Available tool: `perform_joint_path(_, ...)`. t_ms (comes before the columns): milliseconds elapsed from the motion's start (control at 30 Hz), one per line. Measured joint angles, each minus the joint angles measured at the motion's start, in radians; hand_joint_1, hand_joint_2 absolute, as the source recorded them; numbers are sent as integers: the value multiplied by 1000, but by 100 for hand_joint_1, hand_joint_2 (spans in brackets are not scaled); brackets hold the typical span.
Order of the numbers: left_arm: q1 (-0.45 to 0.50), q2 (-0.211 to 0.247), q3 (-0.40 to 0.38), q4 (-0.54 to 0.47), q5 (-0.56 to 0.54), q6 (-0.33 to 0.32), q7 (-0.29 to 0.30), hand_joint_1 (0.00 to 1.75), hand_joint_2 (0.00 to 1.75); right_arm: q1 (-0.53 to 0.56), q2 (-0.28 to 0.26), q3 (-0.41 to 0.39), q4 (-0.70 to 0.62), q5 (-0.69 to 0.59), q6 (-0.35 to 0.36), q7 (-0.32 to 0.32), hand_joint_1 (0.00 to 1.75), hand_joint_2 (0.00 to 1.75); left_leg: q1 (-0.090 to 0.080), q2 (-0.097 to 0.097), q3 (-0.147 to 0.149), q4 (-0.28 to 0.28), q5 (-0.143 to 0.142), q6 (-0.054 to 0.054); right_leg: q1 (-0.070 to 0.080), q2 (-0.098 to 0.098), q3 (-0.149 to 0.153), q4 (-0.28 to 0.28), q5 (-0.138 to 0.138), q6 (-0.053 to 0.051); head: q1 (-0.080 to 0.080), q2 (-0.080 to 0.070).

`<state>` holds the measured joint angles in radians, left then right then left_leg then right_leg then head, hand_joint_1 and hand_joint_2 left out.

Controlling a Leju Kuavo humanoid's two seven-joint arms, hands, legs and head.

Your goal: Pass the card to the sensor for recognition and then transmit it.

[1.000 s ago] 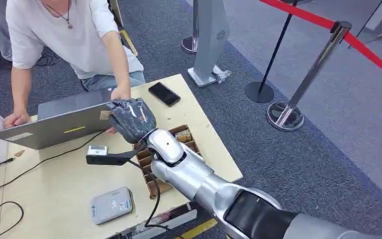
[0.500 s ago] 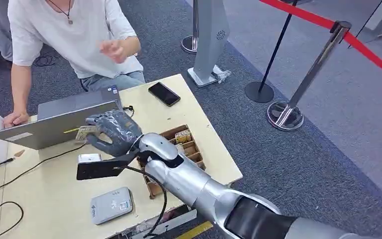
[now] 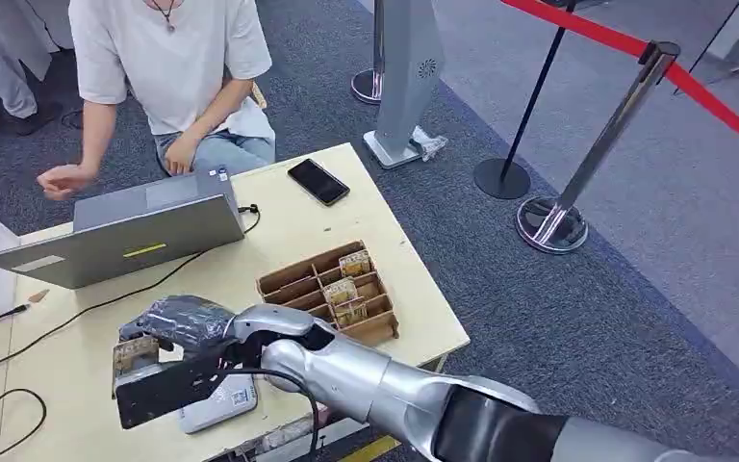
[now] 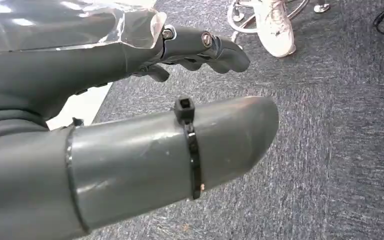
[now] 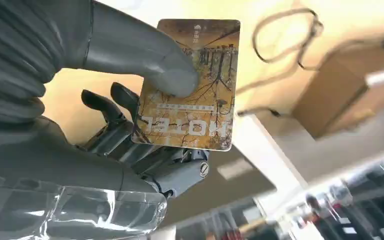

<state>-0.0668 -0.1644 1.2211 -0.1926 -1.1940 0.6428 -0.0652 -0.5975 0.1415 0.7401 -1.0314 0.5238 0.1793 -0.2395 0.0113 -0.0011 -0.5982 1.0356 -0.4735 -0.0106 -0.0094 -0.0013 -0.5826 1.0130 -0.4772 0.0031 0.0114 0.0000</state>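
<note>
My right hand [image 3: 181,322] reaches across the table's near left part and pinches a brown hotel card [image 3: 136,354] between thumb and fingers. In the right wrist view the thumb presses on the printed card [image 5: 200,115], with the right hand's fingers [image 5: 125,135] behind it. The grey card sensor [image 3: 236,397] lies flat just under the hand, partly hidden by the black wrist mount. The card hangs slightly to the left of and above the sensor; I cannot tell whether they touch. My left hand [image 4: 130,100] hangs over the carpet with fingers apart and holds nothing.
A cardboard divider box [image 3: 332,289] holding more cards sits mid-table. An open laptop [image 3: 125,231] and its cables lie at the back left, a black phone [image 3: 318,181] at the back. A person [image 3: 178,67] sits behind the table. Stanchions [image 3: 553,221] stand on the carpet to the right.
My right hand swung with the card from beside the laptop down to the near left of the table, over the sensor. The person drew both hands back from the table.
</note>
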Motion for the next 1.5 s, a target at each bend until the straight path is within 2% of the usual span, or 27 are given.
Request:
perform_joint_path(133, 0, 0, 1, 0, 3, 0, 0, 0, 0, -31, 7, 75, 107, 38, -22, 55, 175, 175, 0, 0, 0, 0, 0, 0, 0, 0, 0, 0, 0, 0, 0, 0)
perform_joint_path(433, 2, 0, 2, 0, 6, 0, -3, 0, 0, -60, 27, 174, 276, 51, -39, 86, 175, 175, 0, 0, 0, 0, 0, 0, 0, 0, 0, 0, 0, 0, 0, 0)
perform_joint_path(800, 9, 0, 3, 0, 9, 1, -10, 0, 0, -85, 39, 222, 367, 75, -38, 117, 175, 175, 0, 0, 0, 0, 0, 0, 0, 0, 0, 0, 0, 0, 0, 0)
perform_joint_path(1133, 10, 0, 3, 0, 8, 1, -16, 0, 0, -99, 51, 261, 413, 139, -99, 175, 175, 175, 0, 0, 0, 0, 0, 0, 0, 0, 0, 0, 0, 0, 0, 0)
perform_joint_path(1500, 10, 0, 3, 0, 7, 1, -18, 0, 0, -113, 65, 280, 456, 168, -130, 194, 175, 175, 0, 0, 0, 0, 0, 0, 0, 0, 0, 0, 0, 0, 0, 0)
